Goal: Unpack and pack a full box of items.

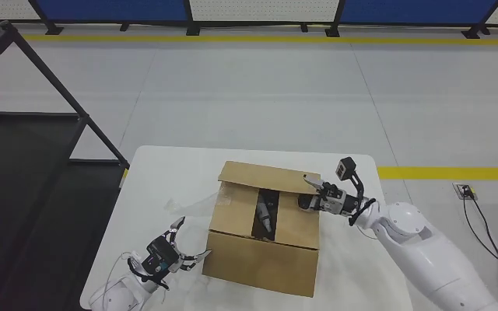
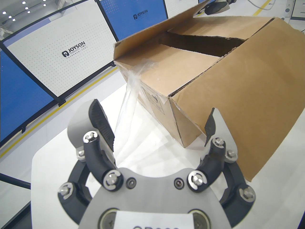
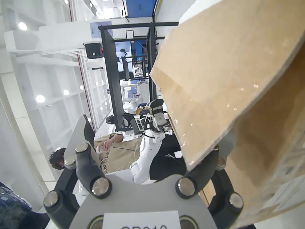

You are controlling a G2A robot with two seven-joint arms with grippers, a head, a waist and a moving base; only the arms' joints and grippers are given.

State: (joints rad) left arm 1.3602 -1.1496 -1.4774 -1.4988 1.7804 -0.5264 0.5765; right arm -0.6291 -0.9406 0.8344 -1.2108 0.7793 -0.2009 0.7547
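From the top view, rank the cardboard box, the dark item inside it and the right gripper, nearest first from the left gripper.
1. Cardboard box, beside the left gripper.
2. Dark item, inside the box.
3. Right gripper, at the far flap.

Half-closed flaps [image 1: 296, 229] leave the box [image 1: 261, 272] only narrowly open from above.

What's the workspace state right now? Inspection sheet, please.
Surface: white table, box standing mid-table.
Job's things: brown cardboard box, top flaps partly open; dark item visible in the gap.
Clutter: clear tape strip hanging off the box's corner.
End effectors: left end effector open, low beside the box's near corner; right end effector open, at the edge of the raised flap.
Cables: black cable on the floor beside the table.
Surroundings: blue-and-white panel fence, yellow floor line, black metal frame.
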